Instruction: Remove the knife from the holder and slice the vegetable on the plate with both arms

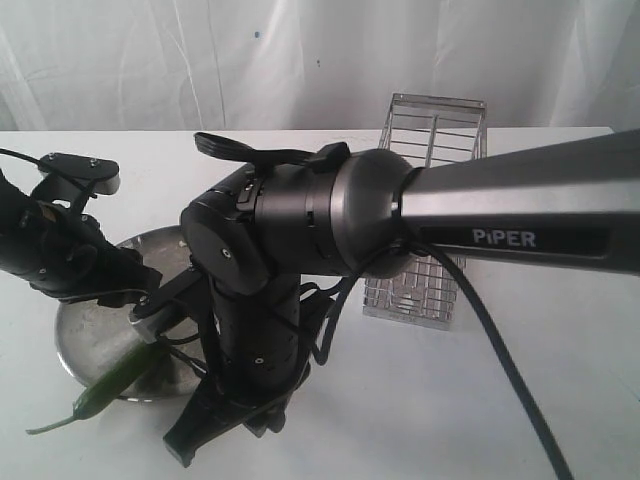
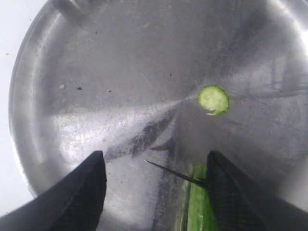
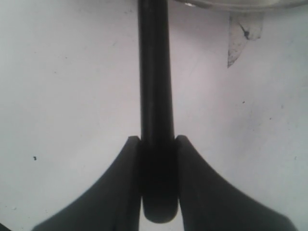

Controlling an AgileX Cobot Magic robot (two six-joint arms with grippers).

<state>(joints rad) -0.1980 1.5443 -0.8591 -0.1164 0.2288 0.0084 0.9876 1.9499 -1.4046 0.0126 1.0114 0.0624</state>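
Only the right wrist view shows the right gripper (image 3: pixel 155 139) clamped on the dark grey-black handle of the slim kitchen knife (image 3: pixel 155 72), above the white table (image 3: pixel 62 72). The left wrist view gives us the rest. The left gripper (image 2: pixel 155 159) holds its black fingers spread wide, gripping nothing, over the round scuffed stainless-steel plate (image 2: pixel 96 72). A pale green cut slice (image 2: pixel 213 99) lies flat there, apart from the slender glossy green vegetable (image 2: pixel 198 204), which lies just beside one finger with the knife's thin tip next to it. The exterior view alone shows the vegetable's stem end hanging past the plate's rim, and the tall steel-wire holder (image 1: pixel 430 180) behind the grey arm lettered "PiPER" (image 1: pixel 500 215).
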